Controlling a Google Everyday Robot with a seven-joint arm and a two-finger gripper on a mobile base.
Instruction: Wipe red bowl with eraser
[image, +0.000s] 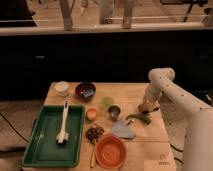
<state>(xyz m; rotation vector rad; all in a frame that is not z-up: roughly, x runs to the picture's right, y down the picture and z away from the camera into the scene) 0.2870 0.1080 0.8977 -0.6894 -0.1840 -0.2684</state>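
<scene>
The red bowl (110, 150) is wide, shallow and orange-red, and stands at the table's front edge in the camera view. At the right side of the table, my white arm reaches down and my gripper (144, 105) sits low on the tabletop. It is shut on the eraser (141, 109), a small dark block that the fingers mostly hide. The bowl lies well in front and to the left of the gripper.
A green tray (35, 146) holding a white brush (63, 125) fills the left. A maroon bowl (85, 91), white cup (62, 88), green cup (107, 102), metal cup (114, 112), small orange cup (91, 114), grapes (93, 133), grey-blue cloth (123, 130) and green vegetable (138, 118) crowd the middle.
</scene>
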